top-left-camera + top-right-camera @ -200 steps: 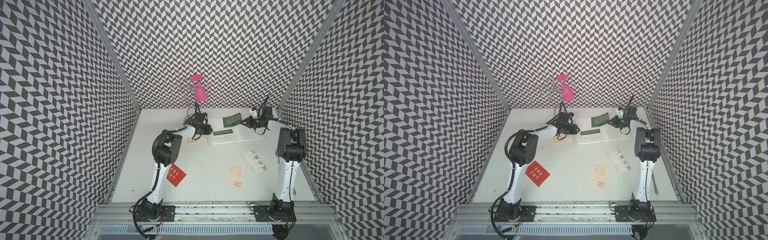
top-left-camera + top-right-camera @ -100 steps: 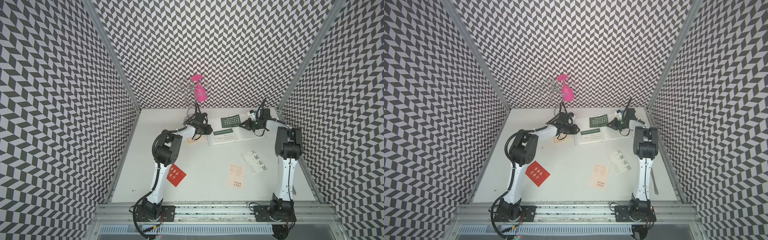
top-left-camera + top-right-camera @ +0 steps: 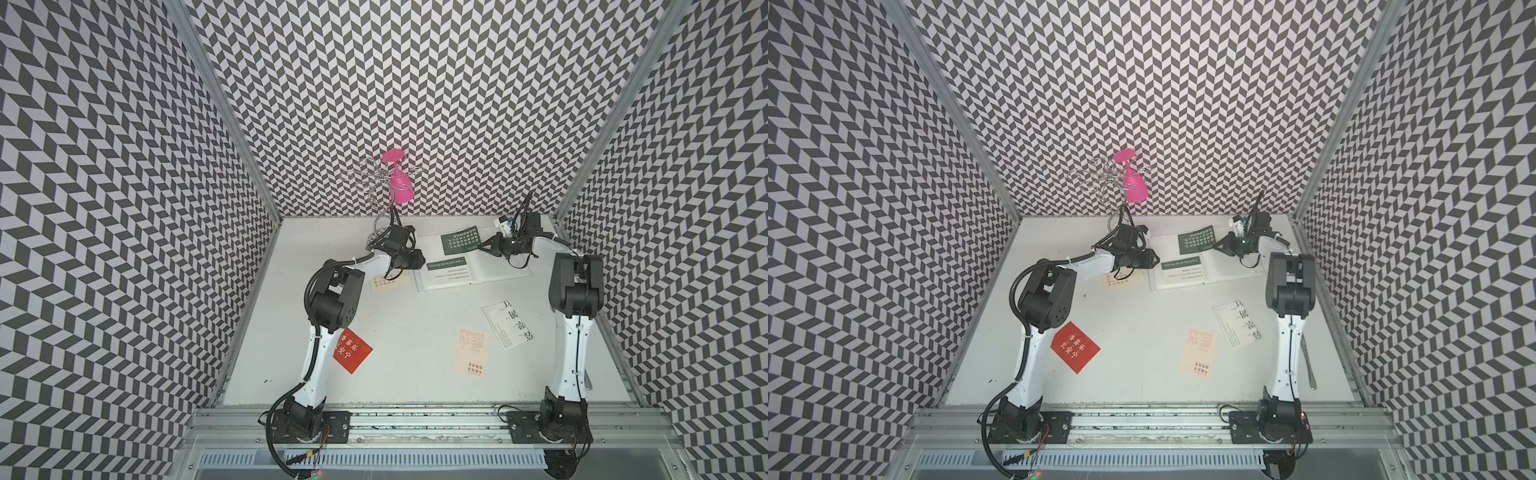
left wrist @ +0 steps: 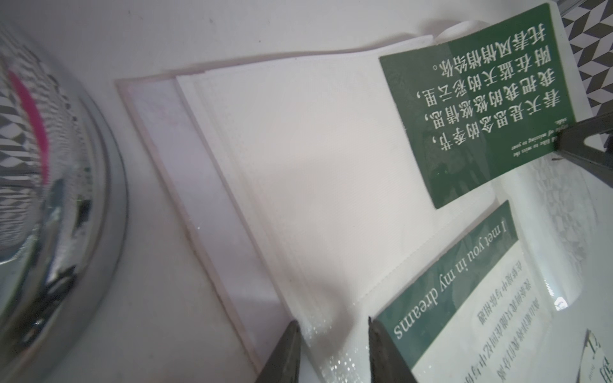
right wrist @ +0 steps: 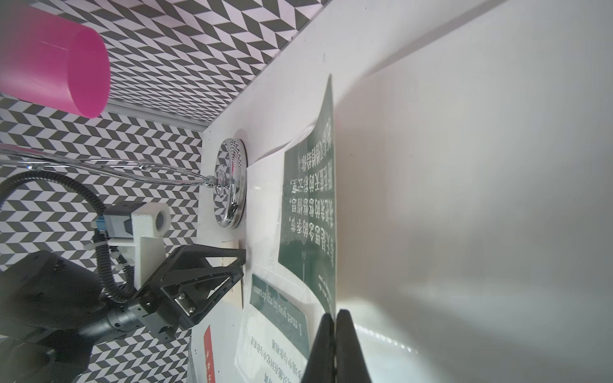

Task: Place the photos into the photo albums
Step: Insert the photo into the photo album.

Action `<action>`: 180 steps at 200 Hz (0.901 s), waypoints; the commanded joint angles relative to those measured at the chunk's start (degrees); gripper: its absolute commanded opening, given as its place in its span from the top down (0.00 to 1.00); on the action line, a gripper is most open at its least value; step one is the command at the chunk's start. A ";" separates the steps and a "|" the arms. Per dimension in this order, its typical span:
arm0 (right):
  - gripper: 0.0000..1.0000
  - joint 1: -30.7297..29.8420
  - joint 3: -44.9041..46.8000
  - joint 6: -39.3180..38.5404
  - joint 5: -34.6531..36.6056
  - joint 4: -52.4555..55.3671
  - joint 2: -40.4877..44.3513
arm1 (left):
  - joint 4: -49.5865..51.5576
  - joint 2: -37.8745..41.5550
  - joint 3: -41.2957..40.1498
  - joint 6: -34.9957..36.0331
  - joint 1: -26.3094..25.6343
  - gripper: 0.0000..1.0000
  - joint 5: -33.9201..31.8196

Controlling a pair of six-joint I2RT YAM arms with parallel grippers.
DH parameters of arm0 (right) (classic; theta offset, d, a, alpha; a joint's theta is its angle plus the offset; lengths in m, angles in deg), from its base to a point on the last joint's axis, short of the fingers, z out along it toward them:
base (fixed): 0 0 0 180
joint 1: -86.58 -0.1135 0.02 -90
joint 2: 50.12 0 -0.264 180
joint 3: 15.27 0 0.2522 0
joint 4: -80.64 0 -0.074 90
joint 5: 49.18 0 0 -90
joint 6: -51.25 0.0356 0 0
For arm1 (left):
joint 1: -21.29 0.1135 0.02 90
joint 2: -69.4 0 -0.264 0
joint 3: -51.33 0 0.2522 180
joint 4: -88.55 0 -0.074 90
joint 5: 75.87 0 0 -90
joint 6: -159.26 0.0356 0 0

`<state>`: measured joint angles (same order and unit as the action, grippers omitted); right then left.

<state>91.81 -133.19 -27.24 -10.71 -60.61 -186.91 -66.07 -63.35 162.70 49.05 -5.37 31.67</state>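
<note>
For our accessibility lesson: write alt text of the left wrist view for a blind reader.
The right end effector holds a green card over an open white album. The left end effector straddles the album's edge; a banded card sits in a sleeve.

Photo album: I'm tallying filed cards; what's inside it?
A green-banded white card lies in a clear sleeve of the photo album. The right tool pinches the dark green card over that page; whether it has entered a sleeve is unclear. Lower pages are covered.
</note>
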 commanded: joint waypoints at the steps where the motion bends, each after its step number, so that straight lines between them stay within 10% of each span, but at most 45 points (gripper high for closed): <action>1: 1.00 -0.79 -2.10 -2.25 -0.96 2.02 -3.06 | 2.01 -1.89 -0.93 -0.28 -1.48 0.64 0.66; 180: 0.99 -6.79 -7.44 -2.11 0.89 3.49 -6.03 | 2.00 -2.03 -1.11 -0.26 -1.47 0.65 0.44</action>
<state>85.83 -138.70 -28.05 -10.75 -57.59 -191.56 -66.07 -63.35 162.68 49.05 -5.43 31.38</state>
